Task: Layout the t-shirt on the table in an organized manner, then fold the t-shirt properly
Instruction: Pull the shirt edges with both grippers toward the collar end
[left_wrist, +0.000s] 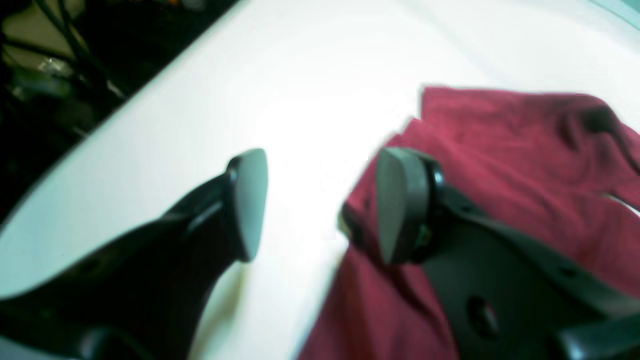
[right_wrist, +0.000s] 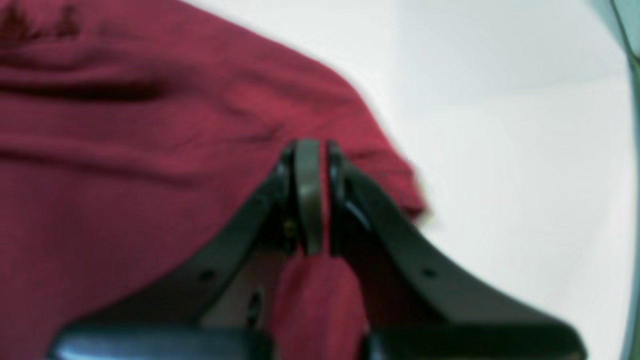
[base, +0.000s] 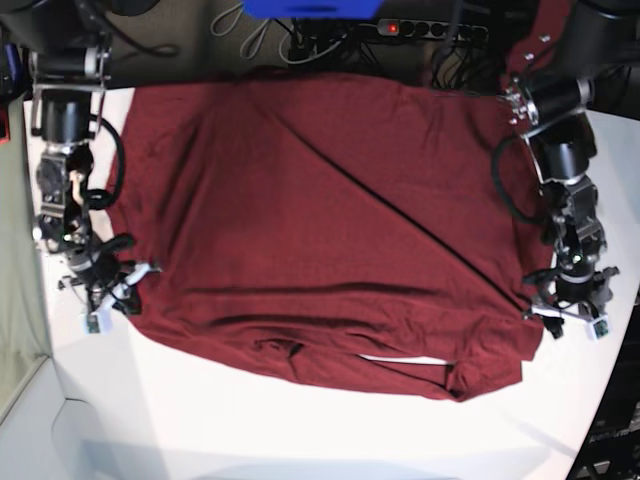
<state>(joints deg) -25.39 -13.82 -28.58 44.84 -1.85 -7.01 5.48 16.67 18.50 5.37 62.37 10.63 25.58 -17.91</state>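
Observation:
The maroon t-shirt (base: 320, 220) lies spread over the white table (base: 300, 430), with a diagonal crease and a bunched, folded-under hem at the near right. My right gripper (base: 125, 285) is at the shirt's left edge. In the right wrist view the gripper (right_wrist: 317, 195) is nearly shut and empty above the t-shirt (right_wrist: 125, 175), with fabric showing between the fingers. My left gripper (base: 560, 318) is at the shirt's right edge. In the left wrist view it (left_wrist: 320, 200) is open, with one finger (left_wrist: 400, 205) over the shirt (left_wrist: 525, 165) edge and the other over bare table (left_wrist: 300, 75).
A power strip and cables (base: 430, 28) run along the far table edge, beside a blue object (base: 310, 8). The table's edge and dark clutter beyond it show in the left wrist view (left_wrist: 60, 75). Bare white table lies in front of the shirt.

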